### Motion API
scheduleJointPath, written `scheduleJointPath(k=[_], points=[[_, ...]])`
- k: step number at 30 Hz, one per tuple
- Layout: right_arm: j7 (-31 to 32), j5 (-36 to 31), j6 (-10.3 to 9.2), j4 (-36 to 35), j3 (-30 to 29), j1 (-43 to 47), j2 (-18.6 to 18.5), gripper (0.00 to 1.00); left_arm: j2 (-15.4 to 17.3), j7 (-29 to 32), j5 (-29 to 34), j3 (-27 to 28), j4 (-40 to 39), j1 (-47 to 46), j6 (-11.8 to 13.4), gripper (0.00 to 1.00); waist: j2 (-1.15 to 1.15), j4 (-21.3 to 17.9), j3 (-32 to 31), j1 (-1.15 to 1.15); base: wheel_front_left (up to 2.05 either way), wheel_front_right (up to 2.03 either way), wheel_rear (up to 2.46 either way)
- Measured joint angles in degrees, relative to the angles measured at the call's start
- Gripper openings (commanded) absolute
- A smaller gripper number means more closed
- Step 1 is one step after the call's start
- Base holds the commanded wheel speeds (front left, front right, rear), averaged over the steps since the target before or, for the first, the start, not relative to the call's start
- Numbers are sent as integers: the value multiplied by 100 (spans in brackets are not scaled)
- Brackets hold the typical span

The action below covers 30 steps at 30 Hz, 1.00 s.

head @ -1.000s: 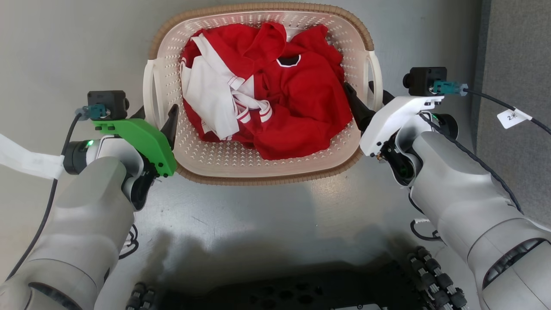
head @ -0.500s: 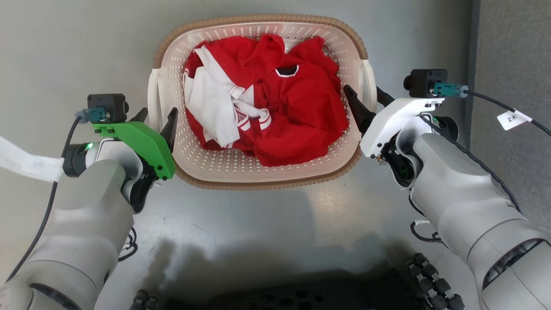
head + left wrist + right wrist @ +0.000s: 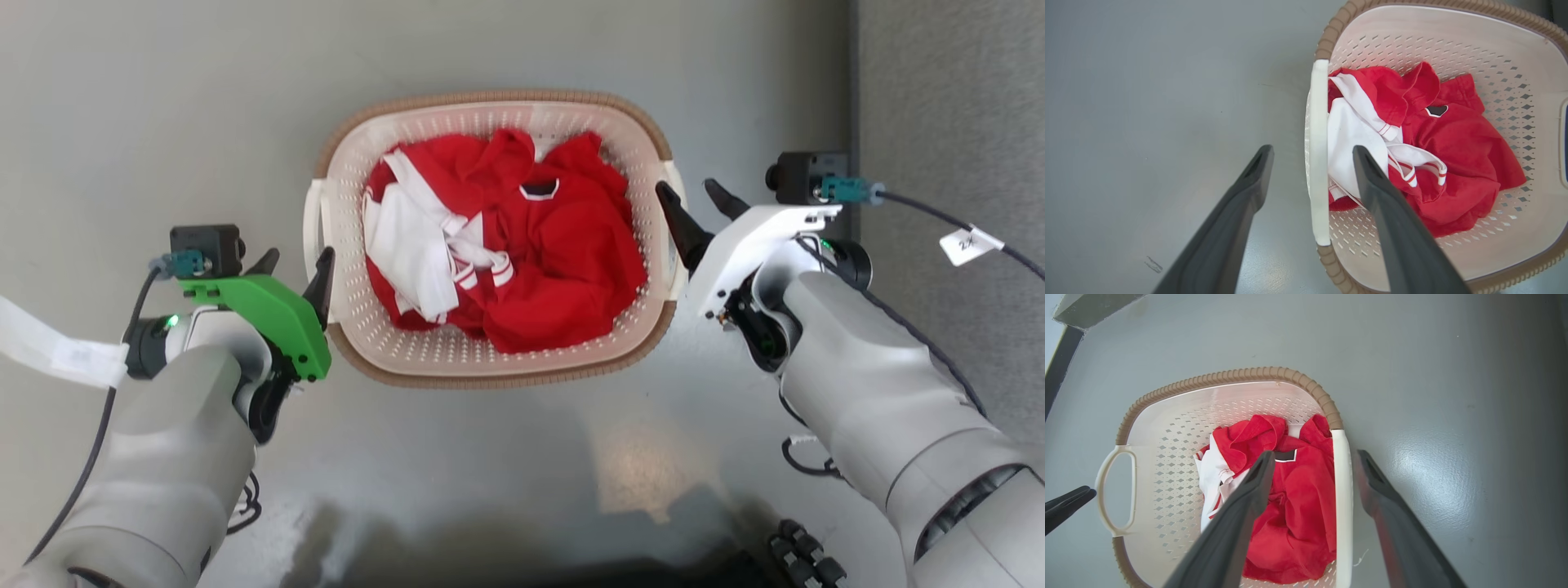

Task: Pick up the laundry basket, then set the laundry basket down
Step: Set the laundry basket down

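Possibly a lab or test space — glossy grey floor (image 3: 490, 457), carpet strip (image 3: 955, 90) alongside

Floor (image 3: 163, 98): smooth, pale grey, slight sheen. Right edge of head view: darker, coarse-textured panel (image 3: 955, 98). Glare patch (image 3: 633, 465) lower centre, shadow (image 3: 457, 547) along the bottom. Left wrist view, lower left: small scuff (image 3: 1153, 264). Right wrist view, upper left: black strip (image 3: 1057, 363) below a pale ledge (image 3: 1090, 306).

The grey floor (image 3: 163, 98) is carrying the laundry basket (image 3: 490, 380), which is sitting flat on it between my left tool (image 3: 298, 255) and my right tool (image 3: 686, 186).
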Motion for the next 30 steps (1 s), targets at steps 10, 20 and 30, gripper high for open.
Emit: scheduleJointPath(k=[10,20,30], points=[[-23,12,0,27,21,337,-5,100,-4,-100,-3,-14,-83,238,0,100,0,-6,-733,0,0,0,0],[-55,9,0,65,-23,575,-135,100,3,-151,-2,-1,-247,474,0,100,0,47,-1506,0,0,0,0],[-70,-168,0,-281,-376,808,-350,100,92,-151,107,474,-704,621,0,100,0,101,-2287,0,0,0,0]])
